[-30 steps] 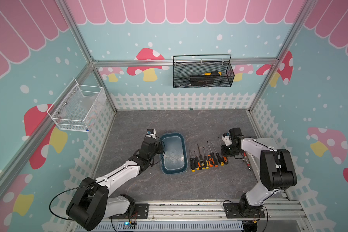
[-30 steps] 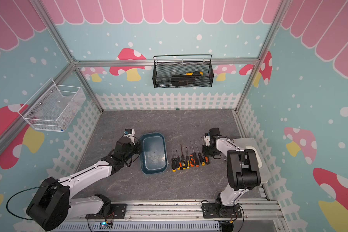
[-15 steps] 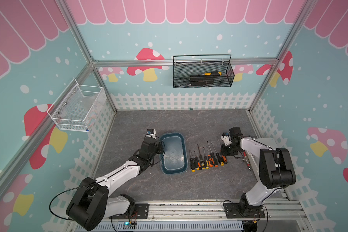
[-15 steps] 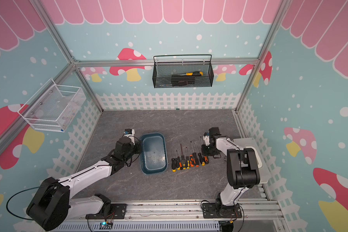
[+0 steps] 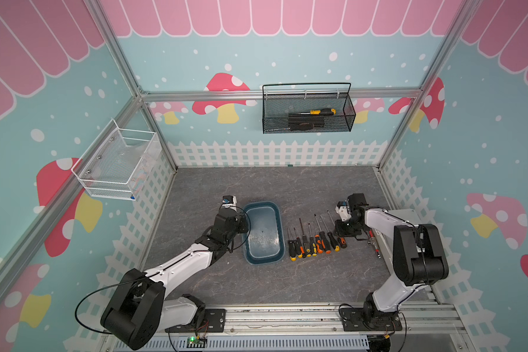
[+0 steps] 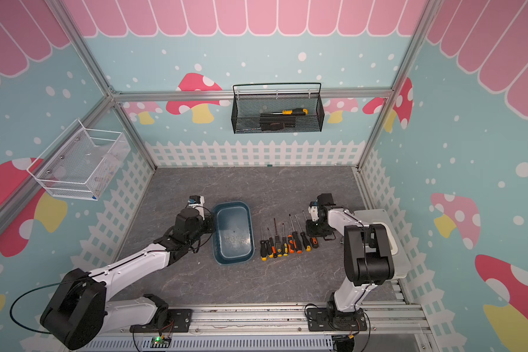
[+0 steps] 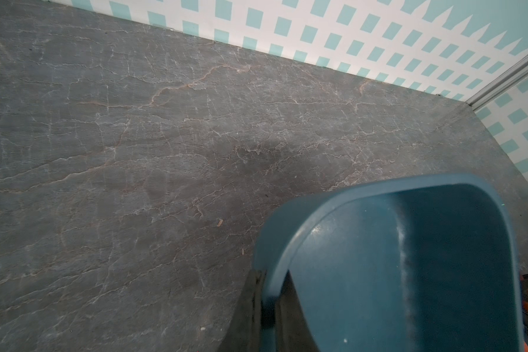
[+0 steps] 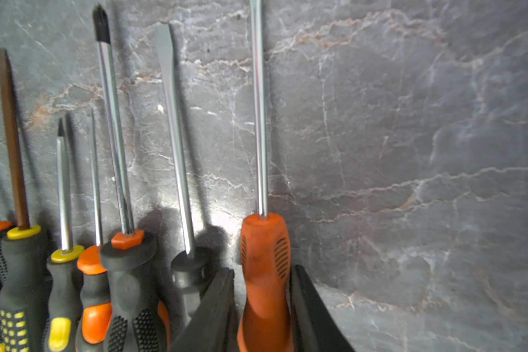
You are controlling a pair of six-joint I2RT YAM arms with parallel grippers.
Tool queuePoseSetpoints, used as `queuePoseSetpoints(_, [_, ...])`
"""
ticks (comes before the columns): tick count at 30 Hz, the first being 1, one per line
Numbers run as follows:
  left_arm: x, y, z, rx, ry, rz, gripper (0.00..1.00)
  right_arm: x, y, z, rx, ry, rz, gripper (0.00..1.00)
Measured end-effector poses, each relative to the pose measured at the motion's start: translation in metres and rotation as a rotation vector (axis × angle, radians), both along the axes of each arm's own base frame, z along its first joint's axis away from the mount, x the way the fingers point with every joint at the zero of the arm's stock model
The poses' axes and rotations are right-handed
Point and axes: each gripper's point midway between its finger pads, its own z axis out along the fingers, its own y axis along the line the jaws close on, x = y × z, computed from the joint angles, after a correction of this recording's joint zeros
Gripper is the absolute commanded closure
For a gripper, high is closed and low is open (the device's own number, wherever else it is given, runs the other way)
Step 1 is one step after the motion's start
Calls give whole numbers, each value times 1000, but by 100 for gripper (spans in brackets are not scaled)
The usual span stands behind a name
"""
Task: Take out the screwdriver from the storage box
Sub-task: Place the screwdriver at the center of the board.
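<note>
The storage box (image 5: 261, 203) (image 6: 230, 203), a shallow teal-blue tub, sits mid-table with a bare floor. My left gripper (image 5: 244, 228) (image 6: 211, 227) (image 7: 270, 274) is shut on its left rim (image 7: 363, 190), one finger inside and one outside. Right of the box lies a row of several screwdrivers (image 5: 310, 243) (image 6: 282, 245). The orange-handled screwdriver (image 8: 264, 250) (image 5: 343, 243) at the row's right end lies on the table. My right gripper (image 8: 264, 269) (image 5: 343, 233) (image 6: 314, 234) straddles its handle, open, with a thin gap on one side.
A black wire basket (image 5: 308, 112) on the back wall holds a yellow-and-black screwdriver. A white wire basket (image 5: 119, 164) hangs on the left wall. A white case (image 6: 378, 231) lies under the right arm, with a small red tool (image 5: 374, 243) beside it.
The right gripper's jaws have parted a little around the orange handle. Both arms and the box stay where they were.
</note>
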Motion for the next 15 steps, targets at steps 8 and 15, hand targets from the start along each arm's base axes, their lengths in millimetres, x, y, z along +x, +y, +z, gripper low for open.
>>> queuePoseSetpoints(8, [3,-2,-6,10,18,-2,100,1,1,3,8,-6,-4,65])
queuePoseSetpoints(15, [16,-9,-6,36,60,-13,100,5,5,27,35,-73,-14,63])
